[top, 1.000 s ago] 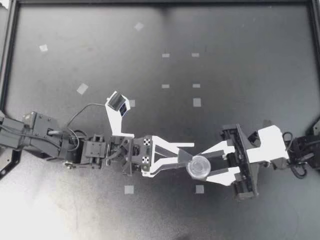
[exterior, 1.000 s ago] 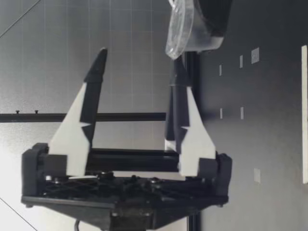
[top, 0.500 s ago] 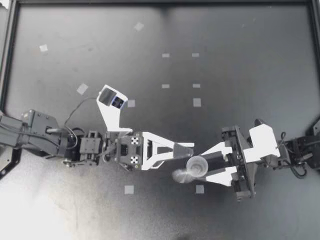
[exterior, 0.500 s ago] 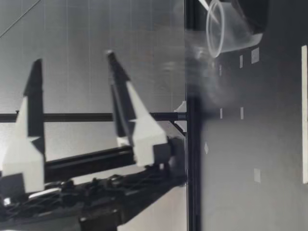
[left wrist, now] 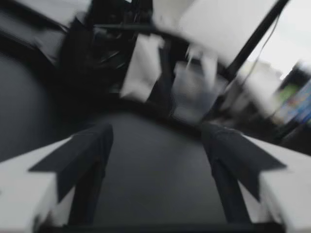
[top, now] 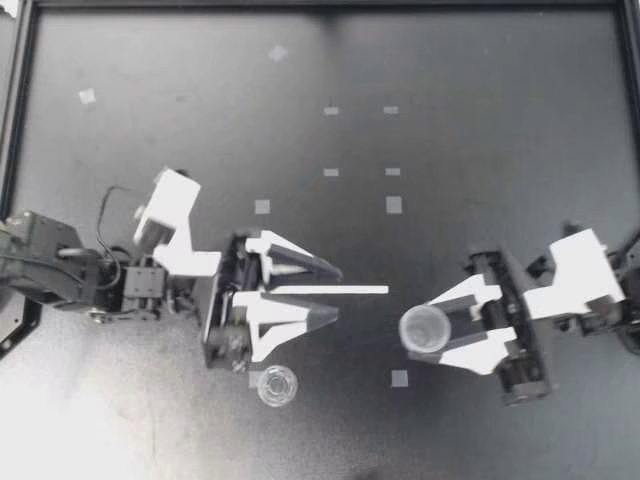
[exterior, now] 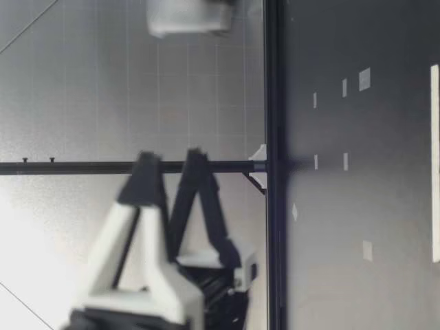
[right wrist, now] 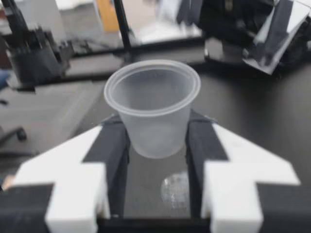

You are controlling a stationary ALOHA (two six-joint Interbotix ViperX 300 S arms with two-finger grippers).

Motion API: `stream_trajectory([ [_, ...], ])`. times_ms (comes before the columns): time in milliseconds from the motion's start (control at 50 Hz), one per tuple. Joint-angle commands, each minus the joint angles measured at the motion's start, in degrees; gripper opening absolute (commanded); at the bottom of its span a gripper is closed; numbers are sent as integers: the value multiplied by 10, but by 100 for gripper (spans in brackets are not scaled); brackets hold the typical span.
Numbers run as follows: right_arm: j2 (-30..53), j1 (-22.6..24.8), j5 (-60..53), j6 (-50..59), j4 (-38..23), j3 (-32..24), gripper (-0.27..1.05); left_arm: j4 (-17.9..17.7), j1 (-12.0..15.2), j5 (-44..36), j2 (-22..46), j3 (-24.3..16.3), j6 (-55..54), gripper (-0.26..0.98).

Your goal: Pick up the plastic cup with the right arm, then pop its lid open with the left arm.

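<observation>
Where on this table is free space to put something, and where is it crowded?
Bare: the table toward the far frame rail, with only flat tape squares. Crowded: the strip where my left gripper stands open near a small clear lid and my right gripper holds a cup.

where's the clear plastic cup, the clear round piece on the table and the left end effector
clear plastic cup [top: 425,329], top view, open mouth
clear round piece [top: 277,385], top view, its middle
left end effector [top: 339,293], top view, midway between fingertips
</observation>
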Motion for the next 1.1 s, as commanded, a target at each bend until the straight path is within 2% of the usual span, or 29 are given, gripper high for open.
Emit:
stream_trajectory([
  [0,-34,4,3,4,5,-1,36,1,-2,13,-32,2,95,67],
  [120,-55,4,43,6,33,-2,36,1,-14,68,-61,-3,201,67],
  [320,-60,4,93,2,40,-12,36,1,-15,152,-80,-9,215,67],
  [1080,-47,4,93,-2,40,-10,36,2,-15,153,-76,-16,219,67],
])
